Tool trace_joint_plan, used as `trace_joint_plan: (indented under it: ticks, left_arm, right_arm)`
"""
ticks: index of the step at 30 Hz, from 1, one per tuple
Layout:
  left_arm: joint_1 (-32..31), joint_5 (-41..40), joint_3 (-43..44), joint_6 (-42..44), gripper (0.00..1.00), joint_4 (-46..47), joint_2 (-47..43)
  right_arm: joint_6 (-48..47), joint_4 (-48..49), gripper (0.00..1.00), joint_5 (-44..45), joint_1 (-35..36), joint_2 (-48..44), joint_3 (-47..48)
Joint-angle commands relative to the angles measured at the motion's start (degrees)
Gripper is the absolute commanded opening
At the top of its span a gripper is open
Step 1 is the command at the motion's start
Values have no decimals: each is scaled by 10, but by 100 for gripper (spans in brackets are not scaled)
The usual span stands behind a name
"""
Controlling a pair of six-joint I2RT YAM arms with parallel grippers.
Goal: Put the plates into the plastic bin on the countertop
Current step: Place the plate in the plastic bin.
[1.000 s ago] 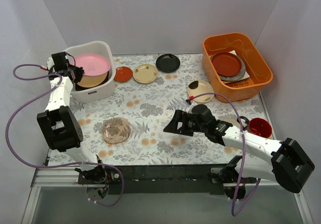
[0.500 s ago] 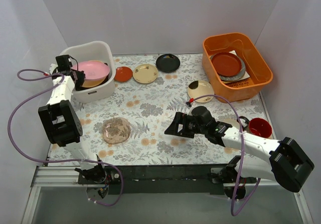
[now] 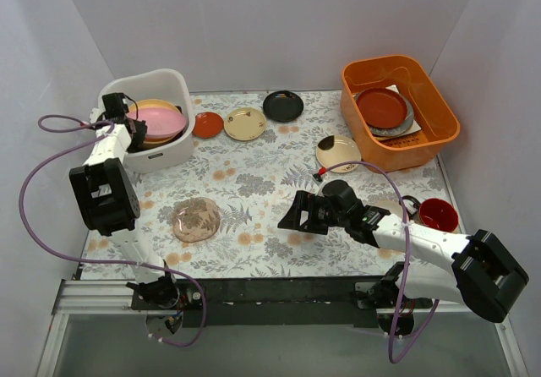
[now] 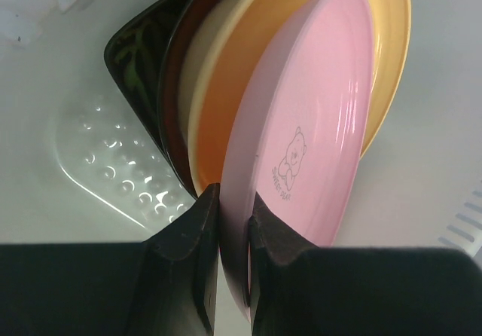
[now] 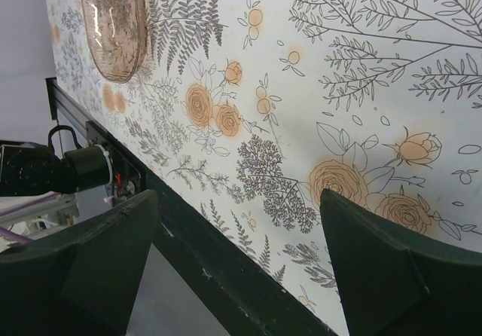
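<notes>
Top external view
Left gripper (image 3: 135, 128): reaching over the near rim of the deep white translucent plastic bin (image 3: 144, 80), pinching the edge of the round glossy pink plate (image 3: 162, 122).
Pink plate: lying inside the bin, on top of a round yellow plate (image 3: 157, 105).
Other plates: a round orange-red plate (image 3: 207, 124), a round beige plate (image 3: 245, 123) and a round black plate (image 3: 282, 106) are sitting in a row right of the bin on the pale fern-printed countertop (image 3: 262, 183); a round brownish floral plate (image 3: 196, 219) is lying nearer the arms.
Right gripper (image 3: 292, 214): hanging low over the countertop, well right of the bin.

Left wrist view
Left gripper (image 4: 232, 200): fingers nearly together, clamping the pink plate (image 4: 316, 125) by its rim.
Stack: the pink plate is leaning on the yellow plate (image 4: 388, 65), with a dark square floral plate (image 4: 139, 50) behind, all within the bin (image 4: 60, 19).

Right wrist view
Right gripper (image 5: 237, 200): fingers standing spread wide, gripping nothing, above the countertop (image 5: 361, 87).
Brownish floral plate (image 5: 113, 19): lying ahead of the fingers.
</notes>
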Motion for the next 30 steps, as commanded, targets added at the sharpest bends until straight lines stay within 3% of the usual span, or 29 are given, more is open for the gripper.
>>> trace_joint_plan:
  ticks: [1,2,5,18,21,22,30]
  left_arm:
    - [-7,-42,22,11,1,4,-9]
    - [-8,-44,23,12,8,8,-7]
    - [-9,-44,31,18,14,8,-3]
    - [-8,-40,96,29,18,3,41]
    - [-11,-39,109,38,33,2,55]
    - [-12,-39,114,44,43,3,59]
    - [-26,-51,135,66,65,1,74]
  right_arm:
    - [-6,23,95,-6,-3,2,-1]
    - [-7,23,95,-6,-3,3,-2]
    - [-7,25,95,-7,-3,3,-4]
    - [-9,27,95,-11,-3,9,-5]
    - [-9,27,95,-12,-3,9,-4]
    - [-9,26,95,-12,-3,7,-4]
    - [-10,23,95,-11,-3,4,-4]
